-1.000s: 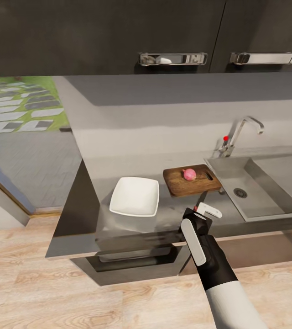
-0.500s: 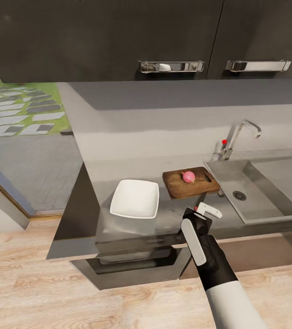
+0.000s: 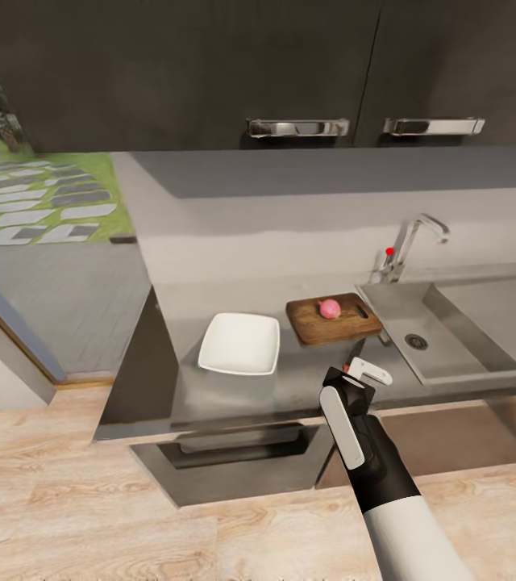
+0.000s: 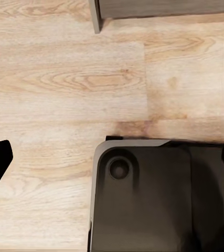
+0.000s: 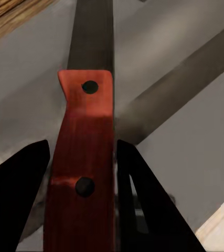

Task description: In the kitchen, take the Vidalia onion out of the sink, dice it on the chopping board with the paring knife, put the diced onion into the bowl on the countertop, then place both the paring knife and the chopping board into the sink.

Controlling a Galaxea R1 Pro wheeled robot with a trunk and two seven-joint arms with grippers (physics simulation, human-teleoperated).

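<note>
The pinkish Vidalia onion (image 3: 330, 307) lies on the dark brown chopping board (image 3: 314, 324), which sits on the countertop (image 3: 290, 386) just left of the steel sink (image 3: 451, 335). Left of the board stands the white bowl (image 3: 239, 344). My right gripper (image 3: 358, 374) hovers at the counter's front edge, nearer than the board, shut on the paring knife (image 5: 84, 121). The knife's red handle sits between the black fingers (image 5: 22, 178) and its dark blade points out ahead. In the left wrist view my left gripper (image 4: 113, 157) is open with nothing in it, low over the wooden floor.
The chrome tap (image 3: 416, 240) with its red knob stands behind the sink. Dark wall cabinets (image 3: 210, 73) with steel handles hang above the counter. A drawer (image 3: 242, 456) under the bowl is shut. Wooden floor (image 3: 89, 516) lies before the counter, and my dark base (image 4: 153, 199) sits under the left gripper.
The whole picture has shifted as the camera moved: counter, board and sink sit a little further left and higher. My right arm keeps the same pose with the knife.
</note>
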